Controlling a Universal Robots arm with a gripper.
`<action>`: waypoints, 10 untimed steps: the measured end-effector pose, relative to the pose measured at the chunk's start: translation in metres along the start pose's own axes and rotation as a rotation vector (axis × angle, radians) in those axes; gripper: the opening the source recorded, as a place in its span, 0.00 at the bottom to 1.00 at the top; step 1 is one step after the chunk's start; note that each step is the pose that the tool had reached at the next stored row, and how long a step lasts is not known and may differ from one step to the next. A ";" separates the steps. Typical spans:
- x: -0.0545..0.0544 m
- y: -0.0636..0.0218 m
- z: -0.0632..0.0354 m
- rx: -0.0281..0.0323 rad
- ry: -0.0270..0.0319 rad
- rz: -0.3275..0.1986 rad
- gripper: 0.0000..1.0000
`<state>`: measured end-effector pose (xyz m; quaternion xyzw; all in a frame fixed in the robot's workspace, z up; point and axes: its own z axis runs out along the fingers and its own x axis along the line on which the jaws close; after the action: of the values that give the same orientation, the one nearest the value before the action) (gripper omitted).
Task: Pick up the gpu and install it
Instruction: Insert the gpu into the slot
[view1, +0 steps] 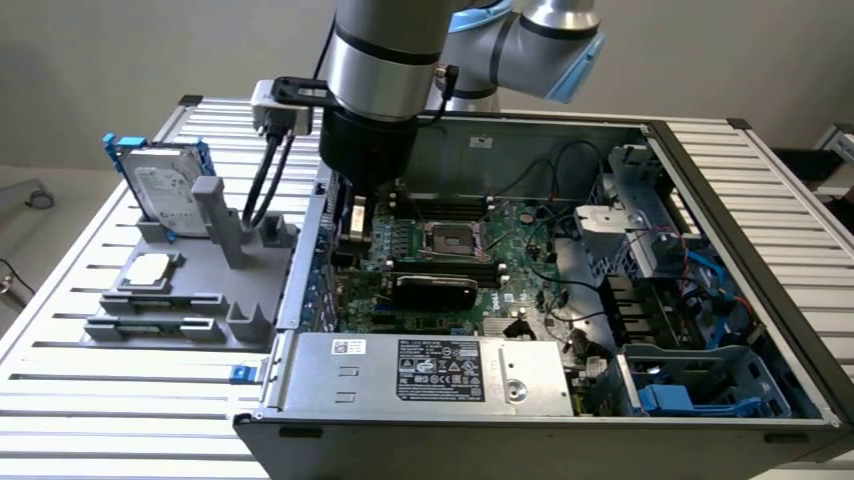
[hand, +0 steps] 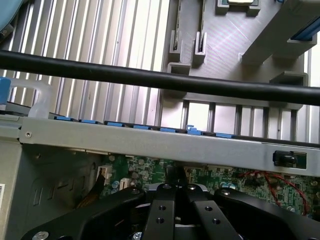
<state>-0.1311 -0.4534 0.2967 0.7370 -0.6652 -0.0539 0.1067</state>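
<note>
Tool (hand: 175, 200) of mine sits clenched, lowered inside the computer case (view1: 747, 200) over the motherboard (view1: 494, 250). It does not grip the gpu. Grey holder (view1: 200, 300) lies on the tabletop (view1: 80, 390) at nine o'clock of the case.

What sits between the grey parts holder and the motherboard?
The case's metal side wall, lined with blue clips; clearest in the wrist view, also visible in the exterior view.
</note>
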 end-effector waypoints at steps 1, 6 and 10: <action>0.000 0.0000 -0.0001 0.0000 0.0000 0.000 0.11; -0.002 0.0000 -0.0002 -0.0001 -0.0002 0.001 0.11; -0.004 0.0003 -0.0002 -0.0002 -0.0008 0.004 0.11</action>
<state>-0.1317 -0.4495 0.2967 0.7358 -0.6666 -0.0541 0.1066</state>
